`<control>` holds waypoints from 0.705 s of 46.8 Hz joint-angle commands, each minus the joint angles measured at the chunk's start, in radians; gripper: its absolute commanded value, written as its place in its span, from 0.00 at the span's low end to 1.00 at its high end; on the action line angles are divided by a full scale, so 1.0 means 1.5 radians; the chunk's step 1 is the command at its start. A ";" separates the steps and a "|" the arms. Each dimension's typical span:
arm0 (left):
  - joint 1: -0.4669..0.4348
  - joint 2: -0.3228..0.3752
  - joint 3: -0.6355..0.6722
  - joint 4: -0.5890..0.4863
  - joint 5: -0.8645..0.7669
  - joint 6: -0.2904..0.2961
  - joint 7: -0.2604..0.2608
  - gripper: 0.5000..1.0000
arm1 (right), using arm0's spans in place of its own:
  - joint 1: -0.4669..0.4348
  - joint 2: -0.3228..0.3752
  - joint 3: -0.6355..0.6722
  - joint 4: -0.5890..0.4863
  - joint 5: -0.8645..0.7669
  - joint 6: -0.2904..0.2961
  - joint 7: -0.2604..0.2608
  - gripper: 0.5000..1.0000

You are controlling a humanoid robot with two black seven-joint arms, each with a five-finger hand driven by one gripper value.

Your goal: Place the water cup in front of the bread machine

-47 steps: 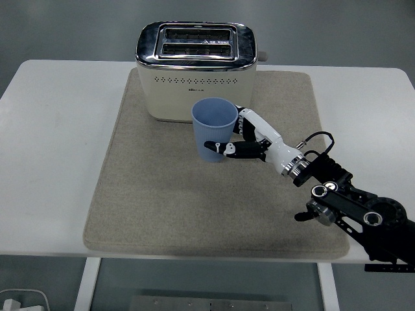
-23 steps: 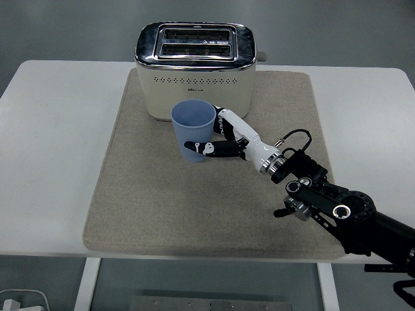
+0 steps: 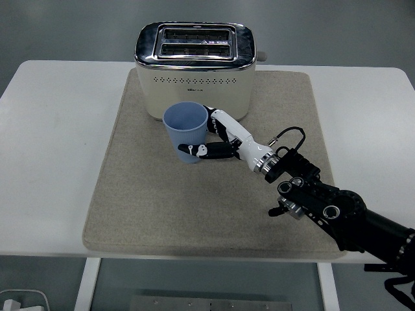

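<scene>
The right hand (image 3: 217, 139) grips the blue water cup (image 3: 186, 133), fingers wrapped round it, just near of the bread machine (image 3: 194, 68). The placing step looks nearly done; next it likely needs releasing.

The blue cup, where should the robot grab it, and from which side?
Best around its side wall, from the right. The blue cup stands upright with its mouth open and shows no handle, so its round wall is the part to wrap. The right hand does just that, fingers curled around the lower wall. The toaster blocks the far side.
</scene>
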 commanded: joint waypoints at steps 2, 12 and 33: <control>0.000 0.000 0.000 0.000 0.000 0.000 0.000 1.00 | 0.000 0.001 0.001 -0.012 -0.003 0.000 0.001 0.00; 0.000 0.000 0.000 0.000 0.000 0.000 0.000 1.00 | 0.000 0.001 0.001 -0.012 -0.003 -0.013 0.011 0.45; 0.000 0.000 0.000 0.000 0.000 0.000 0.000 1.00 | -0.004 0.001 -0.018 -0.010 -0.003 -0.011 0.025 0.84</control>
